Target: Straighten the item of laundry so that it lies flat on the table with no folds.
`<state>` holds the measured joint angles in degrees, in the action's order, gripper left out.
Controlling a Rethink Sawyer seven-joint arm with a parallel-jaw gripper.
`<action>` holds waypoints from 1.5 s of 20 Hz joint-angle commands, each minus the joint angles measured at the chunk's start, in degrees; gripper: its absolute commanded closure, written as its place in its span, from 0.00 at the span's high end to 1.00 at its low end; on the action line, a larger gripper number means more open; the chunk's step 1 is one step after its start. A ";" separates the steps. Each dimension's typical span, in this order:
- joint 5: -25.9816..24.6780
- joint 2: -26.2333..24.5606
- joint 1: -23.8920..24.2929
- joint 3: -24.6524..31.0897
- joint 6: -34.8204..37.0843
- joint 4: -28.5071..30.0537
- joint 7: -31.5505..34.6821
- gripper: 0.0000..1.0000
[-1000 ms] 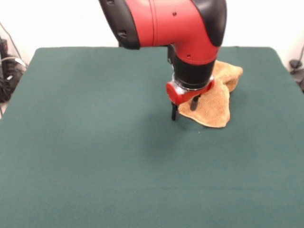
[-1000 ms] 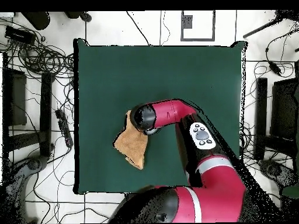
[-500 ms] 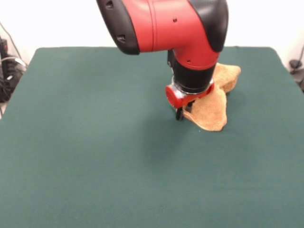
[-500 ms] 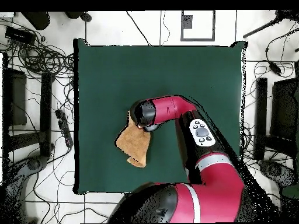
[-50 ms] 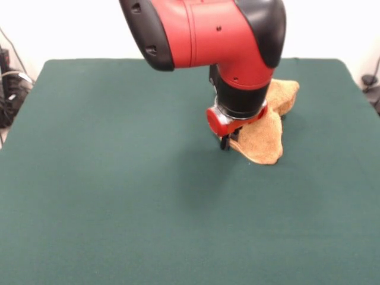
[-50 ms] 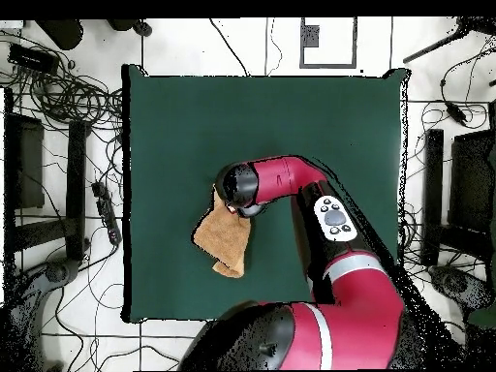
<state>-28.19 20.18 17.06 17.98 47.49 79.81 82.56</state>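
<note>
Here the tool [image 5: 226, 141] looks pinched on the crumpled golden-orange terry towel's [image 5: 263, 133] edge; a thin grip could slip, leaving folds.

We see the golden-orange terry towel [image 5: 262, 138] [image 6: 223, 239] crumpled and folded over itself, not flat, with one lobe bunched up behind the arm and a rounded flap hanging toward us. Its near edge meets the dark fingers [image 5: 225, 141], which are closed together on the cloth and hold that corner slightly raised. It lies on the dark green table [image 5: 119, 196] [image 6: 320, 126], which spreads wide and bare around the fingers.
</note>
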 commanded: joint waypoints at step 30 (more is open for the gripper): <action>-15.44 -4.16 3.56 1.34 -27.53 10.15 -3.76 0.00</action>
<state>-31.91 22.68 17.78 18.42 39.67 84.82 82.56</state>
